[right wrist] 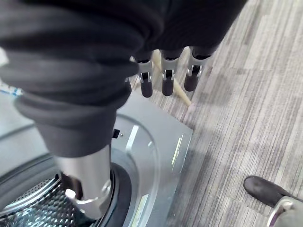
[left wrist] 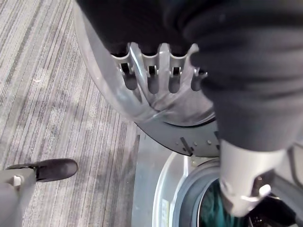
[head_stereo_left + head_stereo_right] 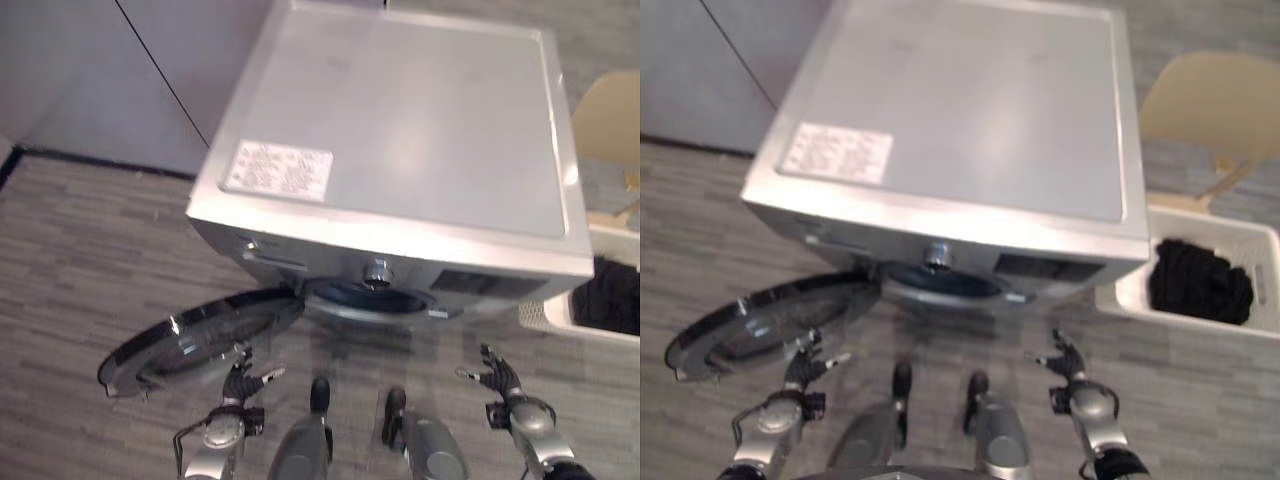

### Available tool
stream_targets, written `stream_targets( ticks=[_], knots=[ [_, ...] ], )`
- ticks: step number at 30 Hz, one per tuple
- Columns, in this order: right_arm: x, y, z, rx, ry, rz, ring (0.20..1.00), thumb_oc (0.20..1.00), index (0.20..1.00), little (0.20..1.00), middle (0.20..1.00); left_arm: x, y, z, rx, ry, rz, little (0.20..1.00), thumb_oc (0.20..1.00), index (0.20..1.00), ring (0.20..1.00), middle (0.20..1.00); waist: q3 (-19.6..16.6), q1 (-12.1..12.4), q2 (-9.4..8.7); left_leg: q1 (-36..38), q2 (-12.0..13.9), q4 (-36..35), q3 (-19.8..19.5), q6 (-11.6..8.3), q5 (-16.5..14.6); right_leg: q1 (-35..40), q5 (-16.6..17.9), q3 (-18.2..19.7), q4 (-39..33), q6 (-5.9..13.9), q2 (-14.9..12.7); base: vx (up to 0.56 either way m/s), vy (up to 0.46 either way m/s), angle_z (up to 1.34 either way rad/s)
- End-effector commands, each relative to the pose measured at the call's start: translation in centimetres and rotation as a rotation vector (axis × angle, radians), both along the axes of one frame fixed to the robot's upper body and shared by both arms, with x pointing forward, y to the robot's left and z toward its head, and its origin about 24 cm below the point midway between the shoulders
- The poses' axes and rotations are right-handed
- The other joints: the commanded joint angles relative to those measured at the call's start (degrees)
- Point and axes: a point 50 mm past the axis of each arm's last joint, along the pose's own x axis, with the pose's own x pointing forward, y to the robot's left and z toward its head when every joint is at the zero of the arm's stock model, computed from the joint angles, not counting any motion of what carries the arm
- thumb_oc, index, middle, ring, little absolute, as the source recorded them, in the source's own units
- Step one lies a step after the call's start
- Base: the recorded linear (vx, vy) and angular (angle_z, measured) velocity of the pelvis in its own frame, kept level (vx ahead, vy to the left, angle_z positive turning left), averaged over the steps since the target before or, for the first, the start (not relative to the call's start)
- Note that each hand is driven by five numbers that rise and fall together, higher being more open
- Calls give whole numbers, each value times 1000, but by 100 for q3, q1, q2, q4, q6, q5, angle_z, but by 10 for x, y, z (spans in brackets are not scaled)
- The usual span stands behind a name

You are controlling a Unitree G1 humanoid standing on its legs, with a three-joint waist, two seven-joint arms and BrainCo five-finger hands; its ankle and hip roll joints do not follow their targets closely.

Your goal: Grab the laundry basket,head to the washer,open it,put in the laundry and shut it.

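Washer [image 3: 400, 130] door [image 3: 190, 335] hangs open; left hand [image 3: 243, 380] and right hand [image 3: 497, 372] hover empty, fingers relaxed.

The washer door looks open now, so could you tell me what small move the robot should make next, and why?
Probably turn toward the white basket on its right side and reach the right hand to the dark laundry in it. The washer door is swung wide, the drum opening is exposed, and both the right hand and the left hand are open and hold nothing.
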Motion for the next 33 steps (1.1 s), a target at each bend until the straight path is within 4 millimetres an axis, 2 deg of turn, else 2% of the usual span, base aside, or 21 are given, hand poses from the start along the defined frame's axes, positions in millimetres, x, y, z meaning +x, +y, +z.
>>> stream_targets(
  ticks=[1,2,4,6,7,8,9,10,11,12,13,16,22,24,27,28,29,30,31,32,33],
  knots=[
    [14,-1,9,-50,-36,69,1000,1000,1000,1000,1000,17,0,9,45,-44,-57,1000,1000,1000,1000,1000,-114,33,-105,84,-172,78,-168,-22,-557,255,776,360,-1365,496,-161,-53,382,-56],
    [9,2,3,-56,6,80,1000,1000,1000,1000,1000,16,-1,5,62,-25,-64,1000,1000,1000,1000,1000,-213,21,-99,267,-216,-299,-8,82,-384,127,990,481,-1340,648,-204,-160,266,-66],
    [9,5,1,-51,16,81,1000,1000,1000,1000,1000,18,0,5,68,-23,-62,1000,1000,1000,1000,1000,-203,41,-93,231,-195,-330,67,112,-331,14,929,553,-1194,690,-177,-161,169,-65],
    [12,9,0,-49,21,97,1000,1000,1000,1000,1000,27,3,10,85,-44,-59,1000,1000,1000,1000,1000,-152,87,-40,79,-148,-226,205,159,-226,-97,648,524,-729,686,-70,-212,80,-54],
    [12,11,-1,-47,25,105,1000,1000,1000,1000,1000,29,3,12,87,-55,-63,1000,1000,1000,1000,1000,-168,128,-3,44,-112,-237,282,170,-176,-58,537,424,-505,650,-37,-238,81,-39],
    [11,13,-2,-49,28,121,1000,1000,1000,1000,1000,29,3,12,87,-56,-60,1000,1000,1000,1000,1000,-232,278,31,130,-53,-379,525,156,-92,239,187,4,-69,581,-44,-162,48,-28],
    [11,13,-2,-49,28,121,1000,1000,1000,1000,1000,29,2,12,87,-56,-61,1000,1000,1000,1000,1000,-247,280,33,110,-49,-377,526,156,-87,223,200,5,-79,579,-39,-125,18,-49],
    [11,15,-1,-48,21,124,1000,1000,1000,1000,1000,25,3,10,84,-48,-60,1000,1000,1000,1000,1000,-315,354,1,179,-28,-467,689,123,-78,466,85,-215,-133,552,-55,-94,-77,-95],
    [11,17,-1,-39,19,123,1000,1000,1000,1000,1000,21,2,8,79,-38,-53,1000,1000,1000,1000,1000,-434,448,-65,268,0,-561,978,61,-49,747,88,-646,-650,505,-106,-93,-78,-109],
    [11,17,-1,-39,19,123,1000,1000,1000,1000,1000,21,2,8,79,-38,-53,1000,1000,1000,1000,1000,-430,448,-65,272,0,-561,978,61,-49,752,88,-646,-652,505,-106,-103,-208,-135],
    [12,16,0,-28,4,103,1000,1000,1000,1000,1000,18,-1,4,72,-22,-53,1000,1000,1000,1000,1000,-547,365,-121,284,59,-444,1111,19,-83,851,147,-357,-1102,475,55,-53,-148,-104],
    [12,13,2,-25,-2,89,1000,1000,1000,1000,1000,16,-5,1,67,-10,-60,1000,1000,1000,1000,1000,-581,349,-112,303,90,-275,1149,7,-158,898,256,-147,-1337,457,117,-32,-92,-98],
    [13,4,11,-11,-52,39,1000,1000,1000,1000,1000,17,-30,-2,41,-4,-151,1000,1000,1000,1000,1000,-542,167,79,328,-110,31,420,-100,-421,809,301,496,-1316,385,201,24,-21,-91],
    [12,4,11,1,-60,27,1000,1000,1000,1000,1000,17,-32,-3,36,-2,-156,1000,1000,1000,1000,1000,-560,125,120,403,-90,-18,490,-72,-454,796,292,583,-1291,384,227,74,19,-79],
    [14,7,13,21,-76,6,1000,1000,1000,1000,1000,19,-34,0,26,-20,-140,1000,1000,1000,1000,1000,-476,80,212,510,-8,12,819,43,-593,534,241,674,-899,426,263,76,27,-111],
    [17,12,14,39,-97,6,1000,1000,1000,1000,1000,23,-33,3,3,-44,-112,1000,1000,1000,1000,1000,-396,85,252,642,80,-4,1131,94,-716,269,215,464,-532,487,210,32,5,-125],
    [17,12,14,40,-97,6,1000,1000,1000,1000,1000,23,-33,3,3,-44,-112,1000,1000,1000,1000,1000,-415,94,250,619,82,-5,1140,92,-707,245,228,472,-538,484,213,87,-54,-115],
    [20,16,15,46,-103,-2,1000,1000,1000,1000,1000,28,-32,8,8,-67,-109,1000,1000,1000,1000,1000,-342,197,308,790,237,-69,1589,26,-763,91,362,-703,-465,554,-225,50,-61,-134],
    [20,16,15,46,-103,-2,1000,1000,1000,1000,1000,28,-32,8,8,-67,-109,1000,1000,1000,1000,1000,-340,192,309,792,236,-70,1585,26,-763,94,360,-708,-463,555,-227,183,-195,-232],
    [24,20,16,47,-116,7,1000,1000,1000,1000,1000,27,-27,8,23,-55,-99,1000,1000,1000,1000,1000,-338,254,389,963,397,-105,1905,-52,-833,-80,464,-1621,-423,571,-553,200,-188,-212],
    [25,20,17,46,-117,4,1000,1000,1000,1000,1000,28,-25,9,29,-59,-104,1000,1000,1000,1000,1000,-330,238,416,998,445,-53,1925,-84,-882,-86,410,-1701,-471,574,-591,294,-307,-166]
  ],
)
